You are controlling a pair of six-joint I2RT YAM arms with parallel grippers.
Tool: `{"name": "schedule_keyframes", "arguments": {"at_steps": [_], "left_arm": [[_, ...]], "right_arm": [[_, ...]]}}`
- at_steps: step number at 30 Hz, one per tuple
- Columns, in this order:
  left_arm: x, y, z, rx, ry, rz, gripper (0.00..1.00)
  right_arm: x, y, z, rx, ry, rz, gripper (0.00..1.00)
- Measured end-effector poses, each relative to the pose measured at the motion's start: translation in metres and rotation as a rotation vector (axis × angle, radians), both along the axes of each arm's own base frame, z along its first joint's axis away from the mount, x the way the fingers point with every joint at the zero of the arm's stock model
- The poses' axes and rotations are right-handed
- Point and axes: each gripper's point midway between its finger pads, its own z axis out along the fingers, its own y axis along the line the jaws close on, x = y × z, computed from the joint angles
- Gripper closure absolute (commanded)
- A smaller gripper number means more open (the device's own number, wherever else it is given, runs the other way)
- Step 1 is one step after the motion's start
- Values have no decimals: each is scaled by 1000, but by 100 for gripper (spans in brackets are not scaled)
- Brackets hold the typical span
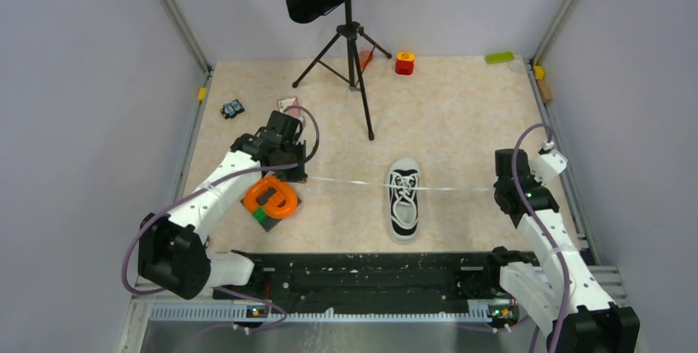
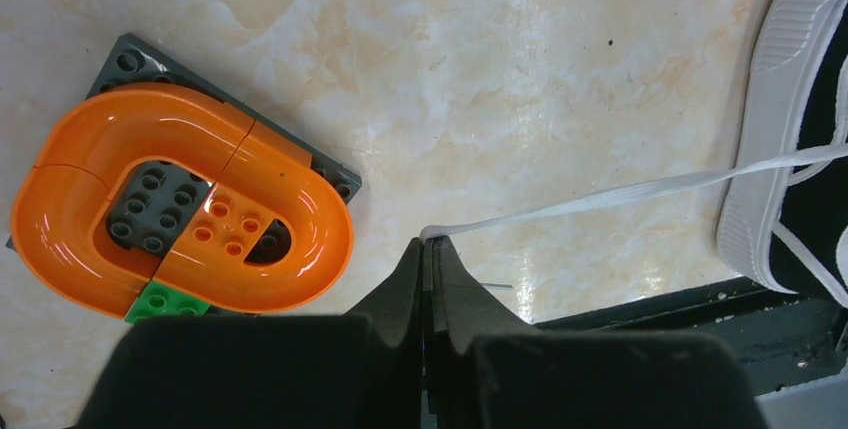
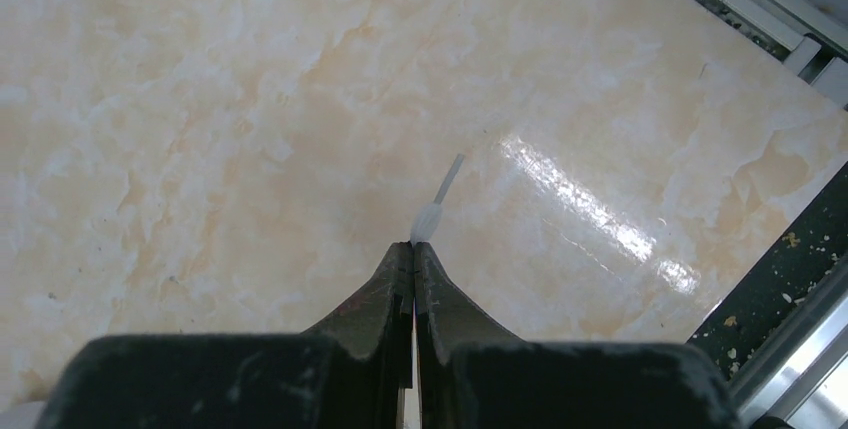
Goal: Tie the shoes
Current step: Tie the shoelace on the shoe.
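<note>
The black shoe (image 1: 403,200), with white toe cap and sole, lies mid-table, toe toward the far side. Its white laces are pulled out taut to both sides. The left lace (image 1: 346,182) runs to my left gripper (image 1: 305,178), which is shut on its end just right of the orange toy. In the left wrist view the lace (image 2: 600,197) leaves the left gripper (image 2: 428,242) toward the shoe (image 2: 790,149). The right lace (image 1: 453,188) ends in my right gripper (image 1: 495,190). In the right wrist view the right gripper (image 3: 413,244) pinches the lace, whose tip (image 3: 428,219) pokes out.
An orange curved toy (image 1: 270,197) on a grey baseplate (image 2: 120,59) sits just left of the left gripper. A music stand tripod (image 1: 352,48) stands at the back, with a red block (image 1: 404,62), a green block (image 1: 499,58) and a small toy (image 1: 233,109) around. A black rail (image 1: 370,275) lines the near edge.
</note>
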Motion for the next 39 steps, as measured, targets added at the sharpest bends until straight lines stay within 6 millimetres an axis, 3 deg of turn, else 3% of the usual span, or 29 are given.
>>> {"name": "schedule_keyframes", "arguments": {"at_steps": [6, 17, 22, 28, 30, 39], "left_arm": [[1, 5, -1, -24, 8, 27, 100], [-29, 15, -44, -8, 128, 67, 100], [-29, 13, -39, -19, 131, 75, 100], [-9, 6, 7, -72, 7, 74, 100], [-6, 4, 13, -86, -17, 71, 100], [-26, 6, -25, -66, 104, 68, 100]], "right_arm": [[-1, -12, 7, -4, -22, -44, 100], [-3, -14, -5, 24, -2, -50, 100], [-1, -11, -8, 36, 15, -40, 100], [15, -11, 22, 44, -66, -35, 100], [17, -10, 26, 47, -79, -35, 100], [12, -11, 21, 46, -67, -36, 100]]}}
